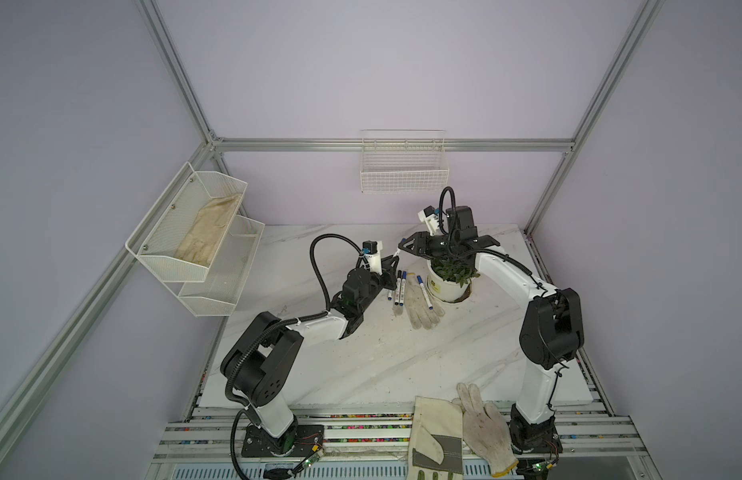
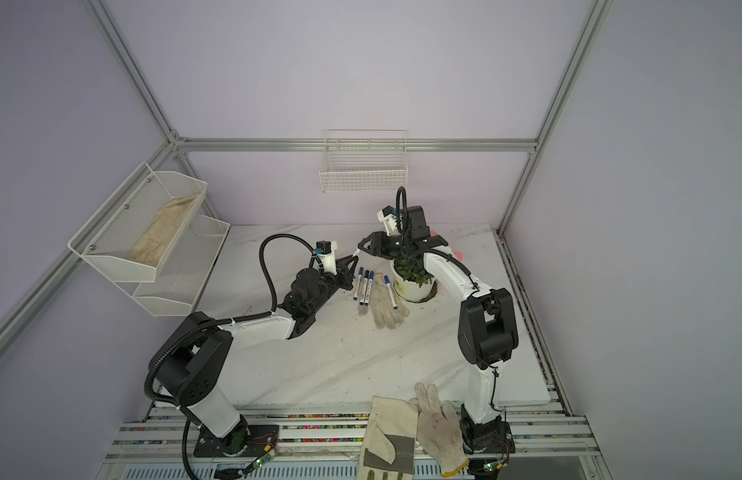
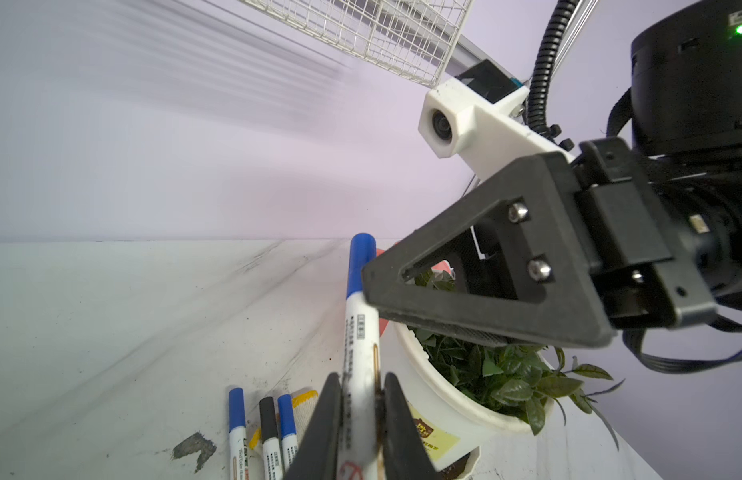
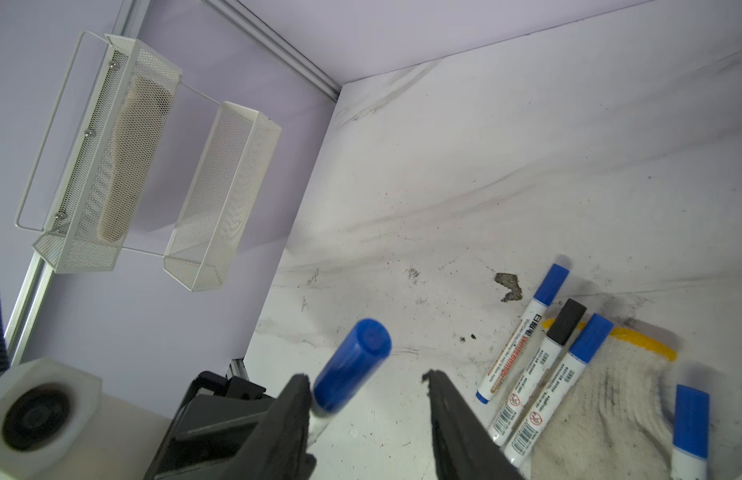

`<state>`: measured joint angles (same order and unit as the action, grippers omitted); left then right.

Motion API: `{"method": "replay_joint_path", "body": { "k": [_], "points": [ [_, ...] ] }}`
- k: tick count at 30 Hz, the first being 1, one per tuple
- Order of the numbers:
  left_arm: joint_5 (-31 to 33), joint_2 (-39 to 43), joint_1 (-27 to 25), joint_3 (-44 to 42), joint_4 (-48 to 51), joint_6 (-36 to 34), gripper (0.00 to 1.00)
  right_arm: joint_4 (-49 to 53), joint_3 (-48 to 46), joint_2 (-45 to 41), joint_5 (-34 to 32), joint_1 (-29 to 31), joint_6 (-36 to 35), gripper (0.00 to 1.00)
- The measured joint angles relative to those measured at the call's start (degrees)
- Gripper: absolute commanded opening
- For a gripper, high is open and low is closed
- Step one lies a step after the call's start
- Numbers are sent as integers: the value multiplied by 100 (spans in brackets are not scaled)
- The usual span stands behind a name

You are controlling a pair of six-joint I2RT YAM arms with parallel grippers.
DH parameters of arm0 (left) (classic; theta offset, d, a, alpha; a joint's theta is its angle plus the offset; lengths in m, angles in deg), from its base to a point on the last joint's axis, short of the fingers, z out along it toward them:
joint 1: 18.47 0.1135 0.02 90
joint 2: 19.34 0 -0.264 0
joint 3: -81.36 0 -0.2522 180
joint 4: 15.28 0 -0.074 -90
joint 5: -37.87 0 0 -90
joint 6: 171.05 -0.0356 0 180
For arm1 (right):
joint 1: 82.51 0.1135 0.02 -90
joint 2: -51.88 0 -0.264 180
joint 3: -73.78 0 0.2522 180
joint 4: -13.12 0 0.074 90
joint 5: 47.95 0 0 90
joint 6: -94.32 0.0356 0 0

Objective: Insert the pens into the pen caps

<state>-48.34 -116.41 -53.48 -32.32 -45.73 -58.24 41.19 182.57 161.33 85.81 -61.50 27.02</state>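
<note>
My left gripper [image 3: 362,378] is shut on the white barrel of a pen [image 3: 361,332], which sticks out past its fingertips with a blue pen cap [image 3: 359,262] on the end. My right gripper [image 4: 364,376] is open around that cap [image 4: 352,365]; the cap lies against one finger, with a wide gap to the other. In both top views the two grippers [image 1: 396,259] [image 1: 402,245] meet above the table left of the plant. Three capped pens [image 4: 539,365] lie side by side, two blue and one black. A further blue-capped pen [image 4: 689,432] lies on a white knitted glove [image 1: 419,307].
A white pot with a green plant [image 1: 446,286] stands right under the right arm. Two gloves [image 1: 465,428] hang over the table's front edge. Mesh shelves [image 1: 195,241] holding a glove hang on the left wall, and a wire basket [image 1: 404,170] on the back wall.
</note>
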Motion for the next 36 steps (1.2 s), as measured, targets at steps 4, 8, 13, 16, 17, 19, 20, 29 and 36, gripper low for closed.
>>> {"method": "replay_joint_path", "body": {
  "k": [4,8,13,16,17,19,20,29,36],
  "points": [
    [81,0,-46,0,-90,-109,0,-90,0,0,162,0,68,41],
    [140,-2,-79,0,-197,-142,0,-227,0,0,367,0,129,35],
    [221,-50,-120,0,-393,-142,0,-402,-7,0,629,0,251,27],
    [280,-122,-140,2,-557,-142,0,-579,-68,0,750,-17,372,24],
    [295,-153,-146,2,-608,-142,0,-623,-83,0,778,-28,424,23],
    [317,-221,-157,4,-726,-140,2,-688,-118,0,833,-52,533,21],
    [339,-256,-168,4,-789,-140,3,-706,-125,0,852,-63,605,19],
    [98,-323,-190,20,-592,-116,28,-876,-179,-2,1038,-17,693,9],
    [-236,-291,-188,11,-313,-111,39,-881,-229,-9,896,4,570,8]
  ]
}}
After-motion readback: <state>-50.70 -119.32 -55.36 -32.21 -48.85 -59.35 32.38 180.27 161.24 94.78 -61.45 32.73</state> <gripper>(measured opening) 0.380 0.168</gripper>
